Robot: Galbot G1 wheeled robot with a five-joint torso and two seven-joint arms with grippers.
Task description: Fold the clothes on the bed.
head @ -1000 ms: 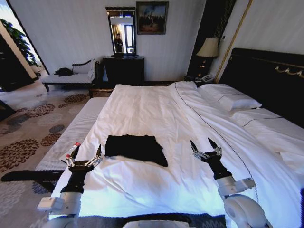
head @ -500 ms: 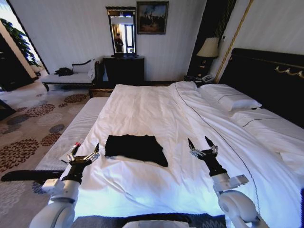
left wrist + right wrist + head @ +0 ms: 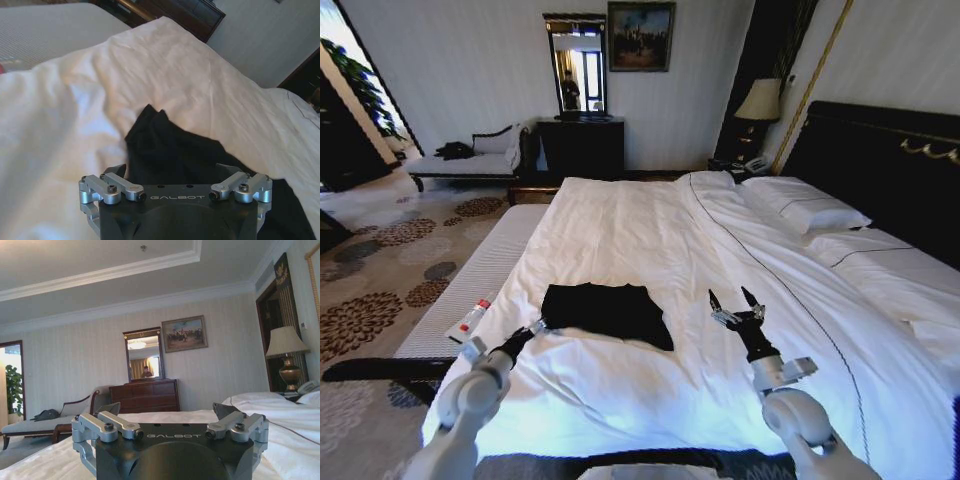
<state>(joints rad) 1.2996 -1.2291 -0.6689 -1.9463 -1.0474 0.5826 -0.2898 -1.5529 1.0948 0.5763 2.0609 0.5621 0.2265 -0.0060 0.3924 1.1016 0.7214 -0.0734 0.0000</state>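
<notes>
Shirt (image 3: 607,312) lies on the bed (image 3: 650,240), black against the white sheet, already folded down to a flat dark rectangle with its long side running across in front of the robot. From the head view, the left gripper (image 3: 533,327) sits right at the shirt's near left corner, the cloth stretching ahead and to the right of it; I cannot tell from here whether its fingers are spread or closed. The right gripper (image 3: 738,306) hovers over bare sheet, its fingers spread wide and holding nothing, with the shirt's right edge lying off to its left, near but apart. The left arm looks the closer of the two, so I judge any next fold would start from that corner. A small bottle (image 3: 472,315) lies on the bench past the left gripper's outer side.

From the left wrist view, the left gripper (image 3: 177,172) is low over the shirt (image 3: 175,150), black cloth directly ahead of it and beneath it, a peaked fold pointing away; its fingertips are hidden.

From the right wrist view, the right gripper (image 3: 170,410) faces the far wall, fingers wide apart, white bedding (image 3: 280,410) ahead of it.
</notes>
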